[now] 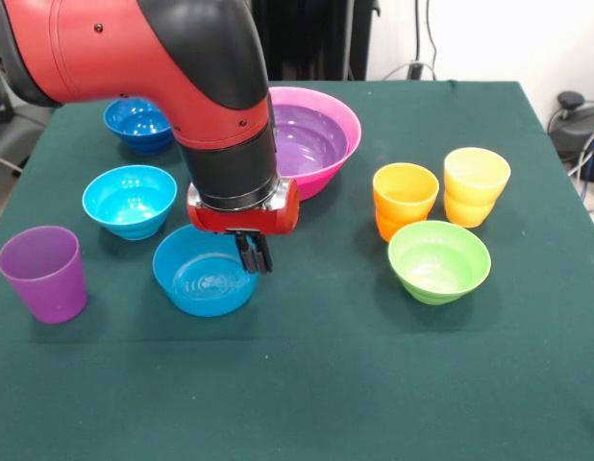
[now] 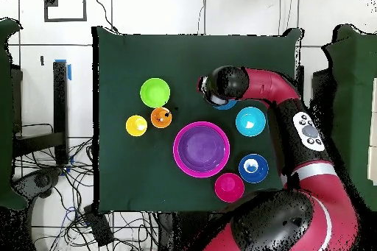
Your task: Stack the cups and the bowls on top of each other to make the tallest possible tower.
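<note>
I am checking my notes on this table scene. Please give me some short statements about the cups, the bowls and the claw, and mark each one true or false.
1. The large purple plastic bowl sits inside the big hot-pink plastic bowl. True.
2. The orange plastic cup is stacked inside the yellow plastic cup. False: they stand side by side.
3. The claw is at the rim of the mid blue plastic bowl. True.
4. The lime green plastic bowl holds a cup. False: it is empty.
5. The translucent purple plastic cup lies on its side. False: it stands upright.
</note>
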### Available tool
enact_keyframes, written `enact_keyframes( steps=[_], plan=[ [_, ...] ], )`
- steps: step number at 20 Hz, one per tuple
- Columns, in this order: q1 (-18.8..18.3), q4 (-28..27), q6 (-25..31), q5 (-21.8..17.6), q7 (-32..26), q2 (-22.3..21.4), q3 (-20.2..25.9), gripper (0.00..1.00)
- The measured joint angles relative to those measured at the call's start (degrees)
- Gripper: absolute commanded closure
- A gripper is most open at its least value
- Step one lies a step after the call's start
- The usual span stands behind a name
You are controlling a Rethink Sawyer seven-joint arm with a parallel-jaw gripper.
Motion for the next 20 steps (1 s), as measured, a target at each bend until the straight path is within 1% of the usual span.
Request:
enact_keyframes(
  steps=[15, 20],
  plan=[
    [0.01, 0.11, 0.00, -0.01, 0.00, -0.17, 0.00, 1.00],
    [0.06, 0.45, 0.01, -0.01, 0.00, -1.41, 0.00, 1.00]
  ],
)
